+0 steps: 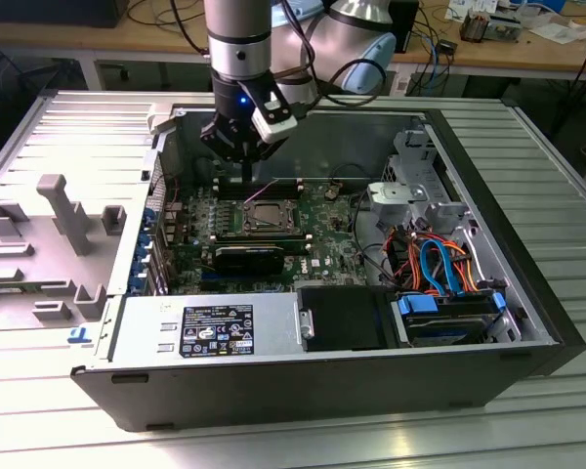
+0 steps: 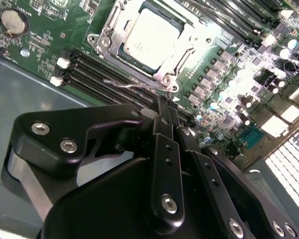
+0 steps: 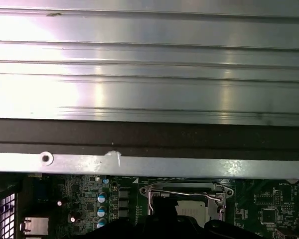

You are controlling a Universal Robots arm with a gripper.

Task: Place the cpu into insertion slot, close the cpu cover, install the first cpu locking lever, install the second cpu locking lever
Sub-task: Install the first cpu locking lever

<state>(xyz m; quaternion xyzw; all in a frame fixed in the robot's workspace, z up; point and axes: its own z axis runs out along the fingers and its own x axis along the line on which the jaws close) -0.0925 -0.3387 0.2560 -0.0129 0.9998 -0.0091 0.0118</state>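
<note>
The cpu (image 2: 149, 32) lies flat in the insertion slot (image 2: 102, 42), silvery top up. The cpu cover (image 2: 189, 48) is folded down around it. In the exterior view the same socket (image 1: 265, 213) sits mid-board inside the open computer case. A thin wire locking lever (image 2: 129, 85) runs along the socket's edge beside the memory slots (image 2: 97, 67). My gripper (image 2: 164, 107) is shut, its black fingertips together right at the lever's end; they do not pinch it. In the exterior view the gripper (image 1: 246, 176) hangs just behind the socket. In the first wrist view a lever (image 3: 189, 194) crosses the socket.
A long black card (image 1: 249, 256) lies just in front of the socket. The power supply (image 1: 210, 327) and a black drive box (image 1: 342, 318) fill the case's near side, with a drive cage and blue cables (image 1: 444, 283) on the exterior view's right. The case wall (image 3: 149, 74) stands close behind the gripper.
</note>
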